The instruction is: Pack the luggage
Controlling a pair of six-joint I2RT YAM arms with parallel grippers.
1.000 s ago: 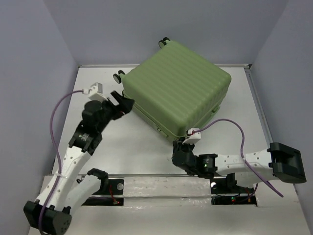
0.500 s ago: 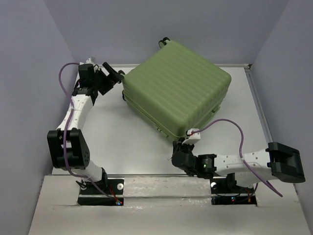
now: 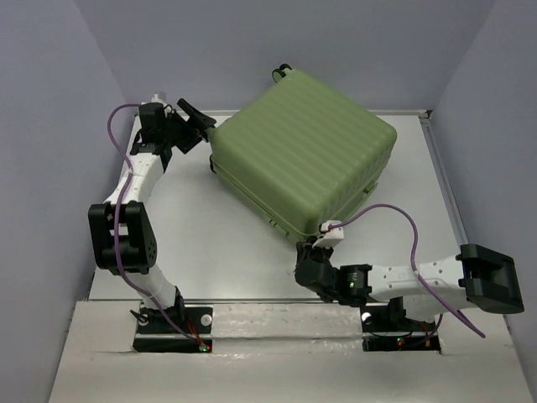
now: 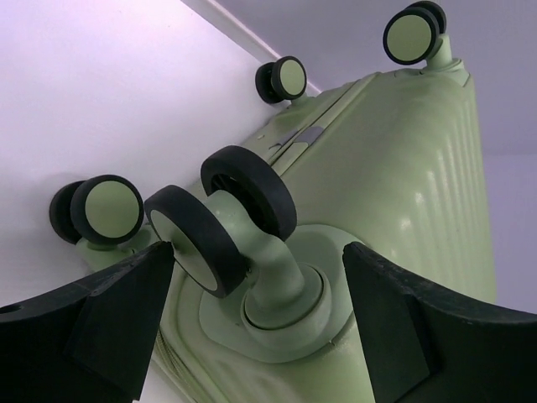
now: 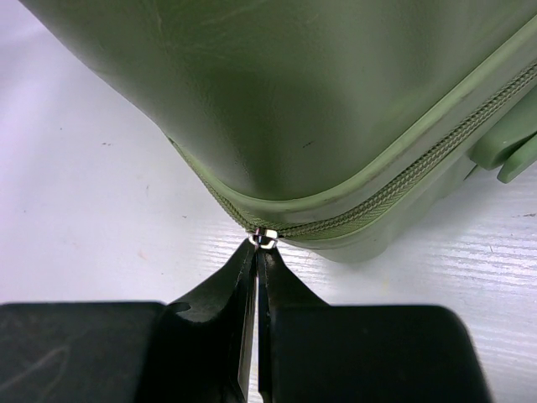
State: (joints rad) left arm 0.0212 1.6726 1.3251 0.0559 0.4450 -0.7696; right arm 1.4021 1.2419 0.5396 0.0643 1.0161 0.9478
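**One case, two pincers, four casters**

The one luggage (image 3: 302, 164) lies shut and flat on the desk (image 3: 210, 243), toward the far edge, turned so that one corner points at the near edge. My two pincers are at neighbouring corners of it. My left pincer (image 3: 197, 126) is spread wide at the far left corner, holding nothing, a finger on either side of one caster (image 4: 222, 222). I count four twin-wheeled casters on that end. My right pincer (image 5: 257, 252) is pinched tight on the single zip pull (image 5: 265, 238) at the near corner.
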